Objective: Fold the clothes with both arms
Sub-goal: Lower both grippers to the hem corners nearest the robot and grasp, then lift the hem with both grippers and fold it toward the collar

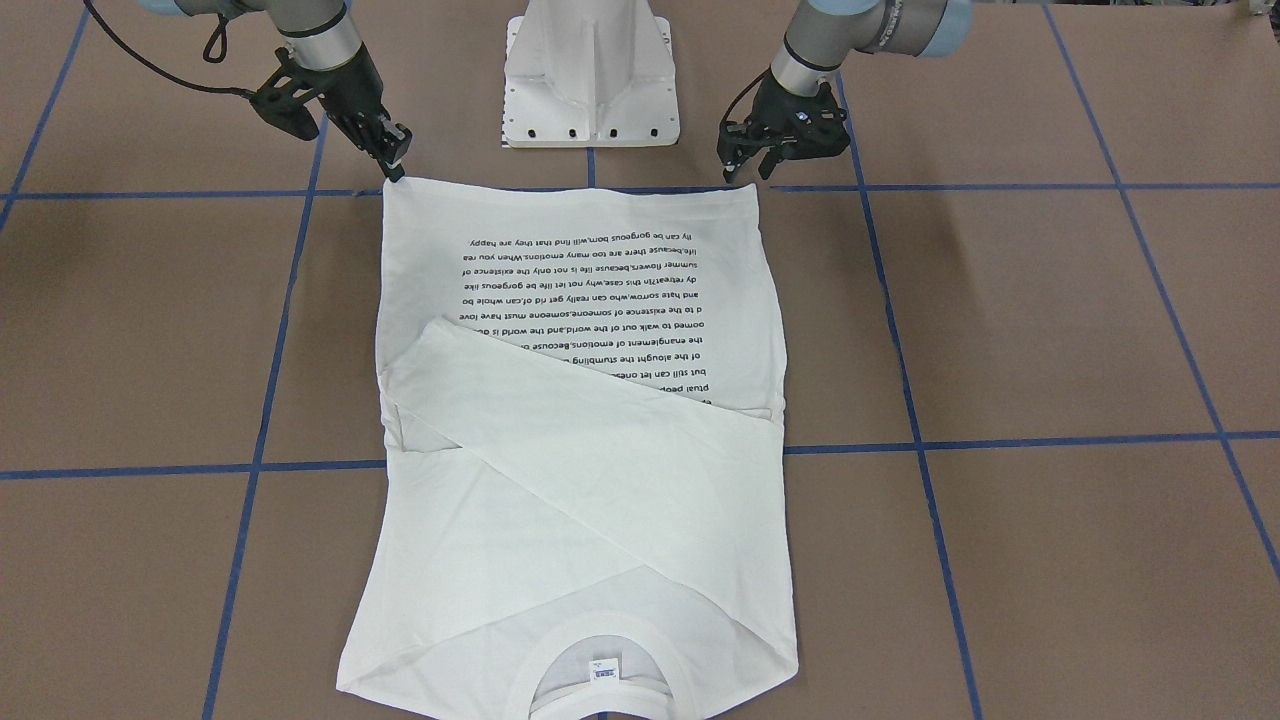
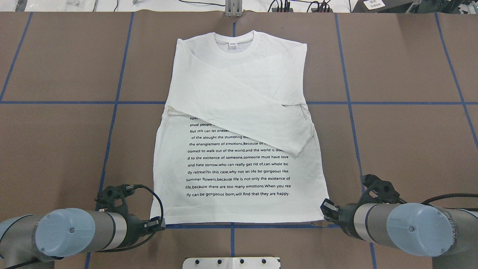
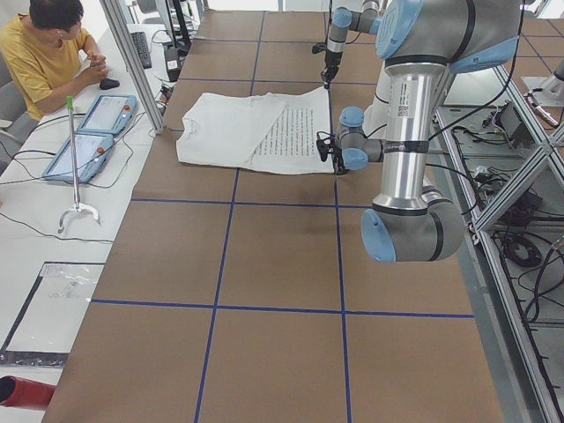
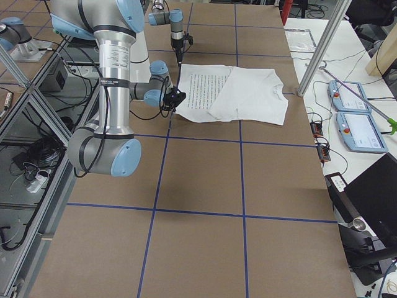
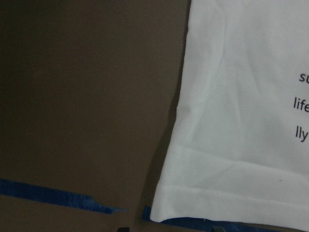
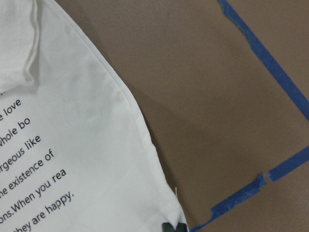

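Left gripper (image 2: pixel 160 223): fingers standing spread, tips sitting right at one hem corner of T-shirt (image 2: pixel 239 125).
T-shirt lying flat on table (image 2: pixel 410 142), stretching forward from both grippers: text block (image 2: pixel 239 172) lying nearest them, sleeves (image 2: pixel 269 123) lying crossed beyond it, collar (image 2: pixel 235 42) farthest.
Right gripper (image 2: pixel 324 210): tips sitting at opposite hem corner; fingers shut; pinching hem or not, cannot tell.

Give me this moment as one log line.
T-shirt: flat, sleeves crossed over chest | left gripper: at hem corner | right gripper: at opposite hem corner | grip: unclear | hem fold: pending
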Tool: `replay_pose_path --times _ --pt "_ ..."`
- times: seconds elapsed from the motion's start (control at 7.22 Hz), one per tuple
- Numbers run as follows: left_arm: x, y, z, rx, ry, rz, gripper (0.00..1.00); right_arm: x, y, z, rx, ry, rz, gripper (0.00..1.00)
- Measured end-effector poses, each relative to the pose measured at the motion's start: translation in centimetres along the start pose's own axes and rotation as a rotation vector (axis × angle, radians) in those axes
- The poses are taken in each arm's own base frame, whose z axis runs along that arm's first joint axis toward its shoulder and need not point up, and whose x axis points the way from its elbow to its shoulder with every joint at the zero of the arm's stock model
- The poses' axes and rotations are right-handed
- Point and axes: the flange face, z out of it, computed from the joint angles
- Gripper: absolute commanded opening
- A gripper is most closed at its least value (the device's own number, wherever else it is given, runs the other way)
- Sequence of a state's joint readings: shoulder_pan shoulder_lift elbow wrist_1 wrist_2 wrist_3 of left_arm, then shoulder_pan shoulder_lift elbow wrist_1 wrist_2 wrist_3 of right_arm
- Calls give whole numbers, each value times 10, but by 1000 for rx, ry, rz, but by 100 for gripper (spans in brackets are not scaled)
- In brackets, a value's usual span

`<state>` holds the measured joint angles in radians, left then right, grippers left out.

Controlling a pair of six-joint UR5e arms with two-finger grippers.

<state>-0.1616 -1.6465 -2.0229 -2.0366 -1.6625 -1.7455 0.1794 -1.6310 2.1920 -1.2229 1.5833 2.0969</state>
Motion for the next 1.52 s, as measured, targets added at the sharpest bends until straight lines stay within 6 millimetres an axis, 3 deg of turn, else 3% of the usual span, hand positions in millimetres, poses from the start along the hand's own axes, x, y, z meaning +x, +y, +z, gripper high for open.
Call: replay_pose_path --times 0.28,0.42,0.55,0.69,1.25,1.52 --pt "-3 -1 3 5 -16 2 49 0 0 0 0 1 0 0" --pt "-4 -1 4 11 -22 2 34 0 0 0 0 1 0 0" --pt "-4 -2 4 17 -25 3 10 1 -1 0 1 1 0 0" --pt "-4 -3 4 21 -26 3 0 1 -1 0 2 1 1 0" --pt "0 -6 -1 29 -13 1 0 -1 -3 -3 4 -4 2 0" --pt "8 -8 -22 31 26 -3 0 -2 -3 -7 2 -10 2 0"
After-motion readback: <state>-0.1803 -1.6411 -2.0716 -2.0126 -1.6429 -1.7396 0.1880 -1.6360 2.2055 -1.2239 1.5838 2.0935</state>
